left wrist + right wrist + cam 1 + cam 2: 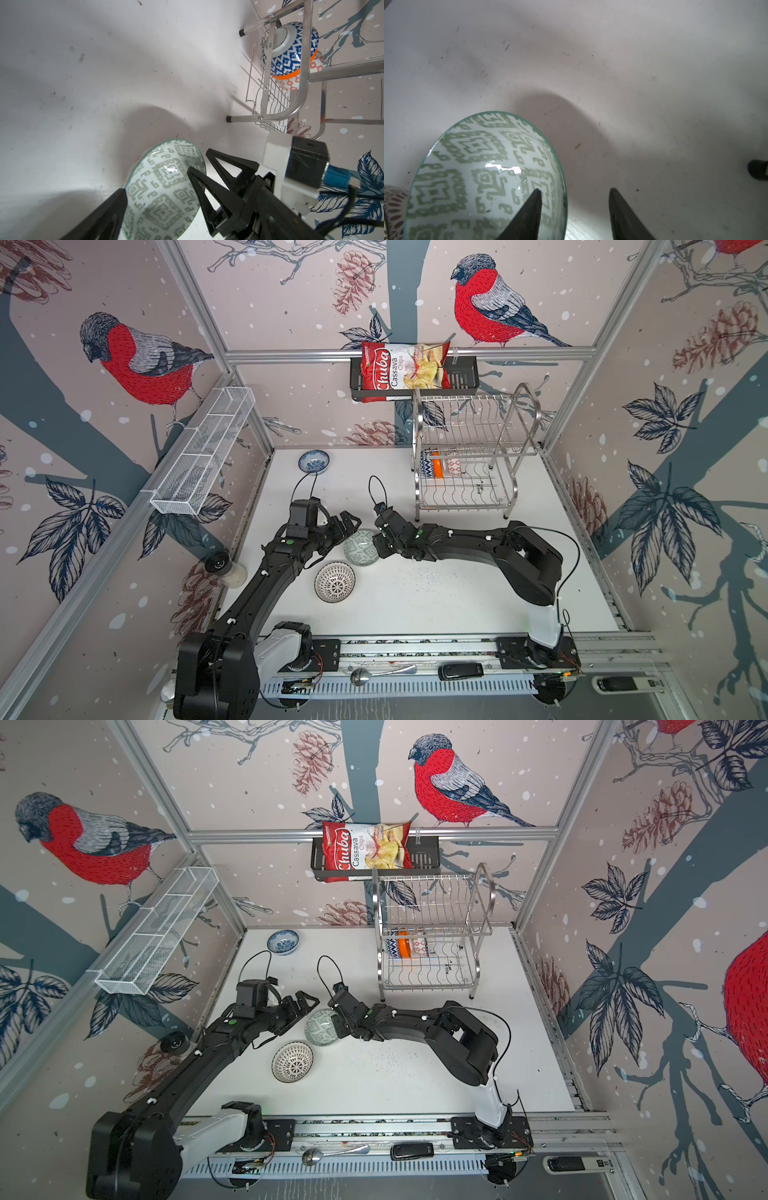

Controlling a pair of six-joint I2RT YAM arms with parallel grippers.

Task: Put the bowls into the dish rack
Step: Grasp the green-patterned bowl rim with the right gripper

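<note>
The grey-green geometric bowl (359, 549) is tipped up on the white table between both arms. My right gripper (575, 190) is open and straddles the bowl's rim (560, 187): one finger sits inside the bowl, the other stands apart outside it. My left gripper (347, 531) is open wide on the bowl's other side, and both of its fingers (112, 214) show in the left wrist view. The black-dotted bowl (334, 582) lies nearer the front and the blue-floral bowl (313, 460) lies at the back. On the lower tier of the dish rack (528, 398) stand the blue-patterned bowl (291, 58) and the orange bowl (291, 84).
A chips bag (405, 366) sits in a black basket (465, 377) on the back wall above the rack. A white mesh basket (203, 452) hangs on the left wall. A jar (226, 568) stands at the table's left edge. A spoon (374, 674) lies on the front rail.
</note>
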